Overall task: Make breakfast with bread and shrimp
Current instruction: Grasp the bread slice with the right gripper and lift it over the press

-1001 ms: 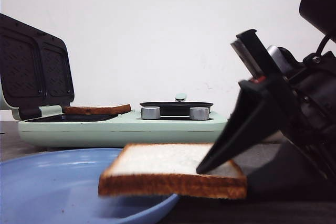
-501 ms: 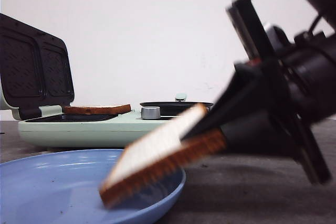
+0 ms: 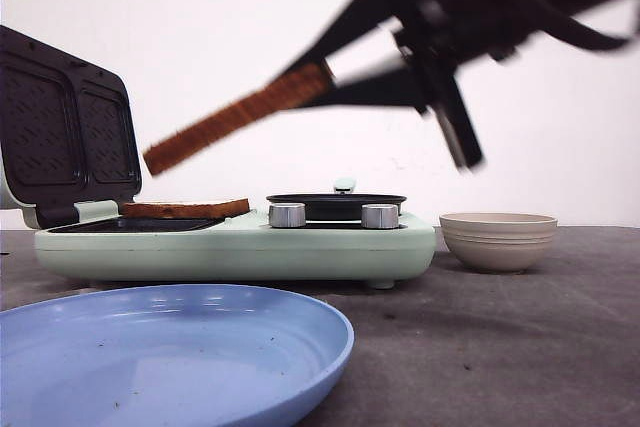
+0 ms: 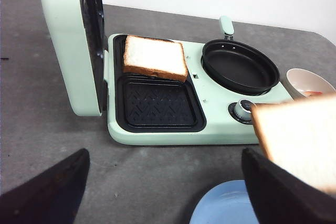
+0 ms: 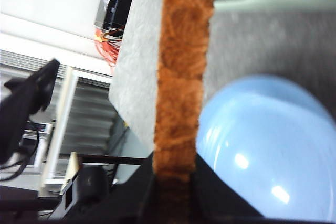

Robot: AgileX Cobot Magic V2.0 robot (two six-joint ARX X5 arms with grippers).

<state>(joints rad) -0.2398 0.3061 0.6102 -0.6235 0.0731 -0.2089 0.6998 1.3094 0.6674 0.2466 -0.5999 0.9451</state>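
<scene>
The mint-green sandwich maker (image 3: 235, 245) with its ribbed black plates serves as the landmark. Its lid stands raised at its left end, leaving both square wells open for loading. 1 square slice of white bread with a dark-brown crust (image 4: 155, 56) already lies flat in the far well, soft pale face up; the near well (image 4: 157, 102) is bare, which I judge to be where the next slice belongs. Right of the wells sits the round black non-stick pan (image 4: 240, 66) with 2 metal knobs (image 3: 287, 215) in front of it.

In front of the maker, on the dark grey tabletop (image 3: 480, 347), lies a smooth, shallow blue plate (image 3: 170, 357), now holding only crumbs.

Above the maker, the right gripper (image 3: 330, 82) pinches a second bread slice (image 3: 235, 119) by its crust edge, tilted so the free end droops toward the lid, a sensible hold for something soft that would fold if squeezed on its face.

The left gripper (image 4: 163, 187) hovers in front of the maker, fingers spread wide, holding nothing.

Right of the maker stands a beige ribbed bowl (image 3: 498, 239); a little orange-red, probably the shrimp (image 4: 315, 93), shows inside it.
</scene>
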